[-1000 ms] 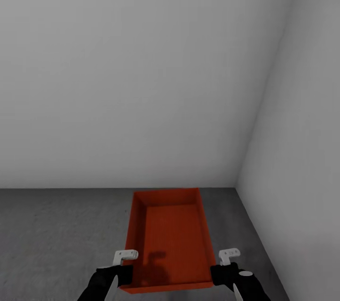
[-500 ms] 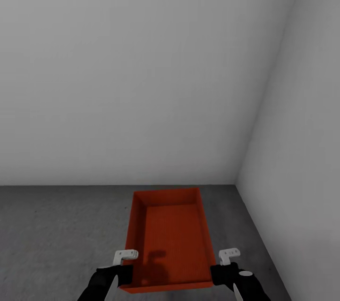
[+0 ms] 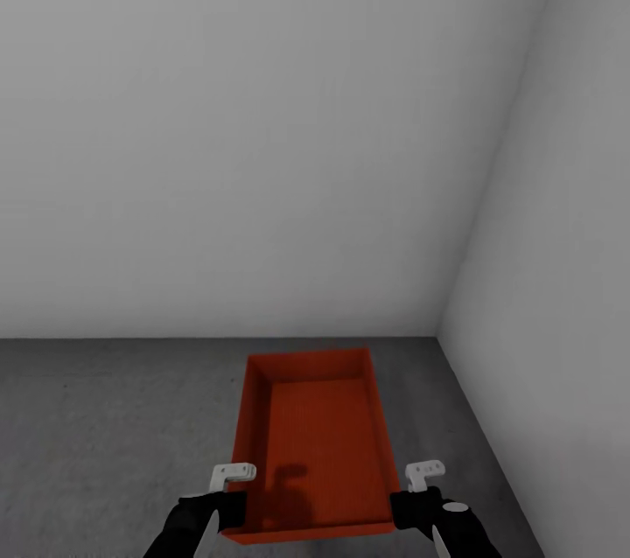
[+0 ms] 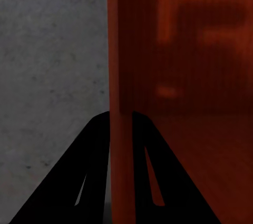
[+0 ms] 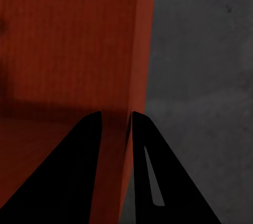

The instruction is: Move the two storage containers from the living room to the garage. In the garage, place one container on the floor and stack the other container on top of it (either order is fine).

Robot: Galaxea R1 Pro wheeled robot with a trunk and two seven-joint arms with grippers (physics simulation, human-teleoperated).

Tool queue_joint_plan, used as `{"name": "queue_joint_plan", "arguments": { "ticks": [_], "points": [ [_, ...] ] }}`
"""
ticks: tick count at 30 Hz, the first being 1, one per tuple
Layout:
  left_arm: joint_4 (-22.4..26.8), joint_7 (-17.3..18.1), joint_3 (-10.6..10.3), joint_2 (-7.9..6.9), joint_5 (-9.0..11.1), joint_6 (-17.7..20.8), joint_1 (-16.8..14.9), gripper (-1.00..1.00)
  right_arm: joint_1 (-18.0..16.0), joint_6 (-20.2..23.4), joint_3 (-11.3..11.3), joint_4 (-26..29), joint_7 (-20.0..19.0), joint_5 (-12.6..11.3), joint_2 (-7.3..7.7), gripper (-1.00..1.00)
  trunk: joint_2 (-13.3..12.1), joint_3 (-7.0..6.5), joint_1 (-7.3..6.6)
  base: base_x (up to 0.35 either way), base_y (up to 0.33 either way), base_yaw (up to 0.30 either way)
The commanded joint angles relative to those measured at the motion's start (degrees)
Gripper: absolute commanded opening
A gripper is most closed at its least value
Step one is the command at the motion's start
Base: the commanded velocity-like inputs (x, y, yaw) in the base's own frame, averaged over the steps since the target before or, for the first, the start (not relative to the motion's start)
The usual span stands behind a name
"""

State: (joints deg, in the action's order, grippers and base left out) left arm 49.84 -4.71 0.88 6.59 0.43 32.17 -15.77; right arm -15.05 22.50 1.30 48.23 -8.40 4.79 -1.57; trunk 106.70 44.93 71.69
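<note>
Clearly, container: a single red-orange storage container [image 3: 311, 444] was held out in front of the robot, open side up, long axis running away from it, low in the head view.
Container interior: its flat ribbed bottom lay bare, with a dark shadow on it near the robot's end.
Container position: it hung over the dark grey floor [image 3: 105, 427] of the garage, close to the corner where two pale grey walls [image 3: 262, 147] met; whether its underside touched the concrete could not be told.
Left gripper: the left gripper [image 3: 229, 488] sat at the container's left long wall near the robot's end; in the left wrist view [image 4: 122, 145] its two black fingers [image 4: 84, 176] straddled that thin wall, one outside and one inside, closed onto it.
Right gripper: the right gripper [image 3: 411, 488] sat at the opposite long wall, level with the left one; in the right wrist view [image 5: 115, 129] its fingers [image 5: 150, 171] likewise clamped the wall between them.
Floor: mottled grey concrete showed beside the container wall in both wrist views.
Walls: plain, meeting in a vertical seam to the right of the container.
</note>
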Motion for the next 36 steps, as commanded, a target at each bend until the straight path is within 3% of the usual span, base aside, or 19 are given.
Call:
{"name": "queue_joint_plan", "arguments": {
  "ticks": [1,36],
  "points": [
    [0.26,-0.22,0.44,0.09,-1.18,-2.02,-0.05,-1.0,0.02,0.41,2.28,0.04,-1.18,-0.83,-1.85,-1.0,0.44,0.33,0.22,0.0,0.0,0.0],
    [0.26,-0.22,0.44,0.09,-1.18,-2.02,-0.05,-1.0,0.02,0.39,2.3,0.07,-1.18,-0.81,-1.85,-1.0,14.08,9.64,7.68,0.0,0.0,0.0]
  ]
}}
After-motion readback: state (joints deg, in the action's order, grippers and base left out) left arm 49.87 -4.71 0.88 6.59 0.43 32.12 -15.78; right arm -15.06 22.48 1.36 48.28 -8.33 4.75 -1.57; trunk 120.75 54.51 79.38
